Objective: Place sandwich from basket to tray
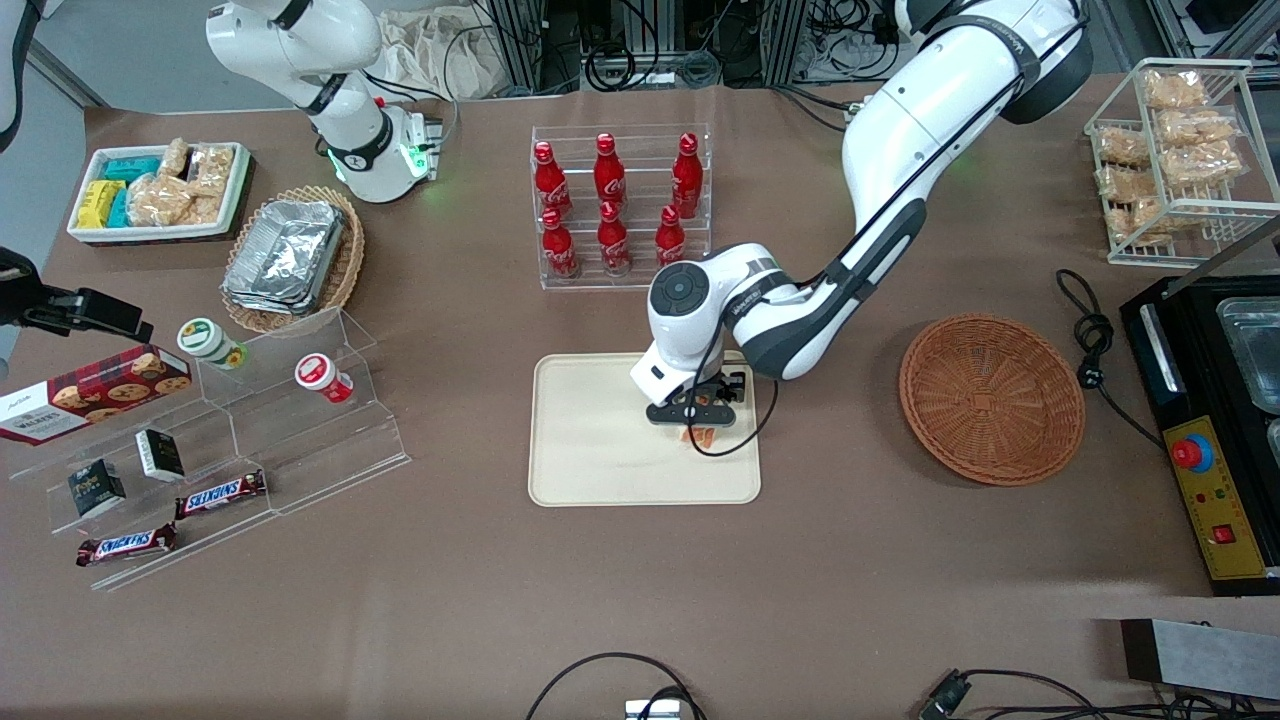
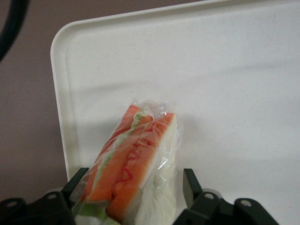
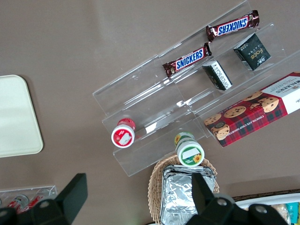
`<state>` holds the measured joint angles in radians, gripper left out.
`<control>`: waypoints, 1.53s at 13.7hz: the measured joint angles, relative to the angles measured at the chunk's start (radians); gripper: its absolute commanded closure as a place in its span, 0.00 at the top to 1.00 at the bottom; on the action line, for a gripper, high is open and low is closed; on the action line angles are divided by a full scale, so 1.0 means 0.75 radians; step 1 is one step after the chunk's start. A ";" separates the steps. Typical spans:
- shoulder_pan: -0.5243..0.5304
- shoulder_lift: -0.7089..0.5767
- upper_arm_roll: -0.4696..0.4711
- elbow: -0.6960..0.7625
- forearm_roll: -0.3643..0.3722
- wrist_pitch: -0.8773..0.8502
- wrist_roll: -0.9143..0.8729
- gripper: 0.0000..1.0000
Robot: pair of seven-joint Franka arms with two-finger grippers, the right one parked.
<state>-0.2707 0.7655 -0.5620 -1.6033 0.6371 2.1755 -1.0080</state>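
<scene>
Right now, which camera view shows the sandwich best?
The left wrist view: the sandwich is in its lower middle, wrap and orange-green filling clear, between the open tool's fingers above the tray. The front view shows only an orange scrap under the tool; the right wrist view shows none.

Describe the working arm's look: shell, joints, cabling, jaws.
Left arm: glossy white shell, dark grey joint bands, round grey end cap with buttons. Black cable along it, looping under the wrist. Gripper: black, over the tray; black angular jaws with screw holes.

Plastics, wicker and matt covering.
Glossy, crinkled clear film around sandwich (image 2: 136,164); smooth matt cream plastic for tray (image 1: 590,440); rough woven reddish-brown wicker for basket (image 1: 990,398); matt black plastic on end effector (image 1: 700,408) over tray; dull brown counter (image 1: 640,590).
</scene>
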 measured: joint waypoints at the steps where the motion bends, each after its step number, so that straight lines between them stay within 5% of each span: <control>1: 0.001 0.000 0.000 0.011 0.000 0.000 -0.001 1.00; 5: 0.002 -0.014 0.000 0.052 -0.006 -0.059 -0.003 1.00; 10: 0.005 -0.172 0.043 0.151 -0.139 -0.285 -0.012 1.00; 16: 0.009 -0.347 0.301 0.312 -0.384 -0.458 0.013 1.00; 21: 0.013 -0.432 0.544 0.319 -0.562 -0.470 0.263 1.00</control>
<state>-0.2609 0.4412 -0.1543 -1.3644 0.2158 1.8233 -0.8105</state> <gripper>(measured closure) 0.000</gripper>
